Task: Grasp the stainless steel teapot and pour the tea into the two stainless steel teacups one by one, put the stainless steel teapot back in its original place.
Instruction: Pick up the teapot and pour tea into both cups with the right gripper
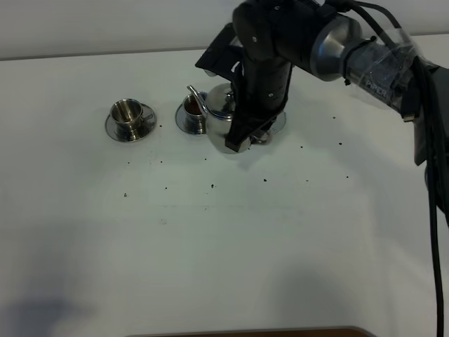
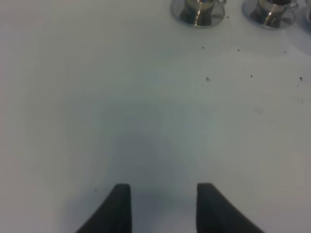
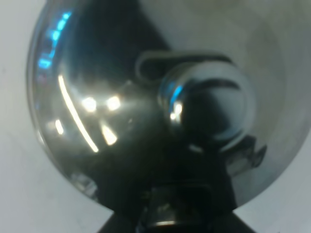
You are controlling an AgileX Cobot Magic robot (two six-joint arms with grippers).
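Upper centre: right gripper (image 1: 240, 137) clamped on shiny bell-shaped steel teapot (image 1: 219, 105) | risk: tilted spout may overshoot the small steel cup (image 1: 193, 107), spilling.

Dark specks (image 1: 212, 186) are lying scattered on the white tabletop (image 1: 224, 267) near the right tool (image 1: 237, 144), on both sides; a brown strip (image 1: 245, 332) is showing well apart from it.

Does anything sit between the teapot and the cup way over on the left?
Yes. The nearer teacup stands right between the teapot and the far left teacup, with the spout above it. Past that cup, there is only bare table with tiny dark specks.
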